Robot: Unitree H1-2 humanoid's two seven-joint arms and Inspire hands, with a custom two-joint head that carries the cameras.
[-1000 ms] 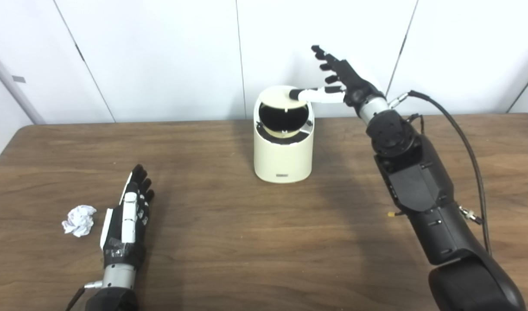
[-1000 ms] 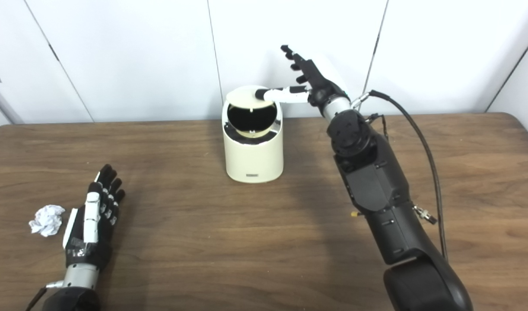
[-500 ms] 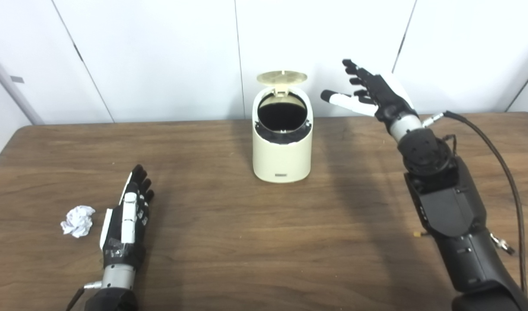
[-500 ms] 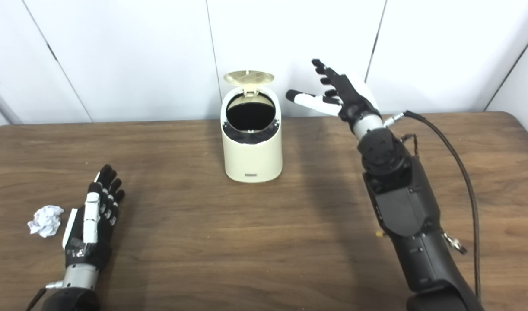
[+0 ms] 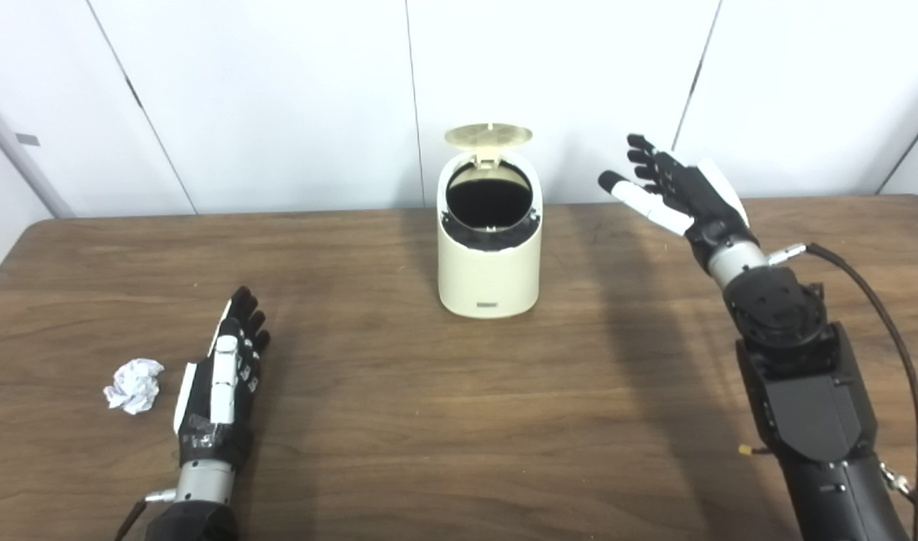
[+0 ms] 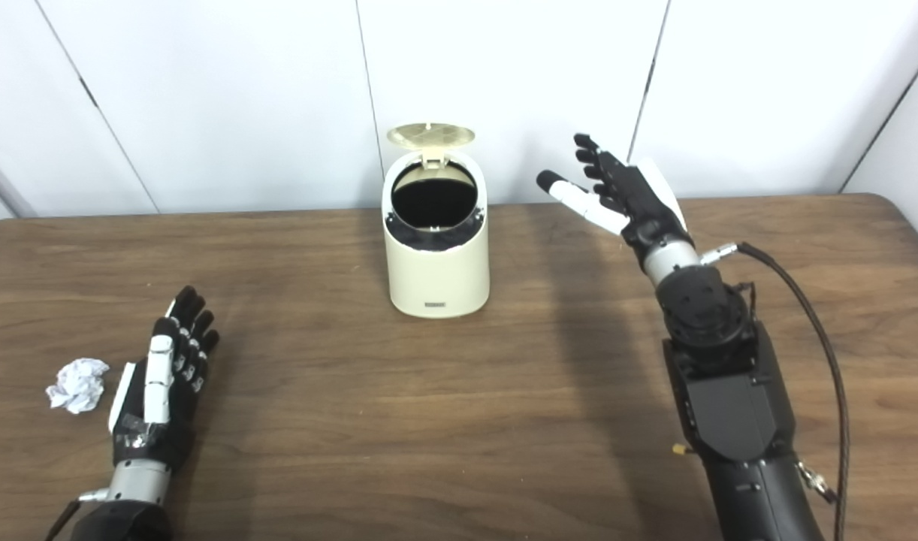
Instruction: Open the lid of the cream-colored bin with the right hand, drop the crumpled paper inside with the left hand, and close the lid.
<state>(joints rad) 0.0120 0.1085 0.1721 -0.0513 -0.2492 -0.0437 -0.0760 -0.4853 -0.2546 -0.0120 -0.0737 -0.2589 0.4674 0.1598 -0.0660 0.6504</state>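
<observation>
The cream-colored bin [image 5: 489, 263] stands at the middle back of the table, its round lid [image 5: 488, 135] swung up and its dark mouth showing. My right hand [image 5: 673, 194] hangs in the air to the right of the bin, open with fingers spread, touching nothing. The crumpled white paper [image 5: 134, 385] lies on the table at the front left. My left hand [image 5: 222, 376] hangs upright and open above the table just right of the paper, apart from it.
The brown wooden table [image 5: 459, 421] ends at a white panelled wall [image 5: 279, 98] behind the bin. A black cable [image 5: 891, 330] loops beside my right forearm.
My right hand has left the lid and drawn back to the right and down. The lid has swung from half raised to fully up. The left hand and paper have stayed put.
</observation>
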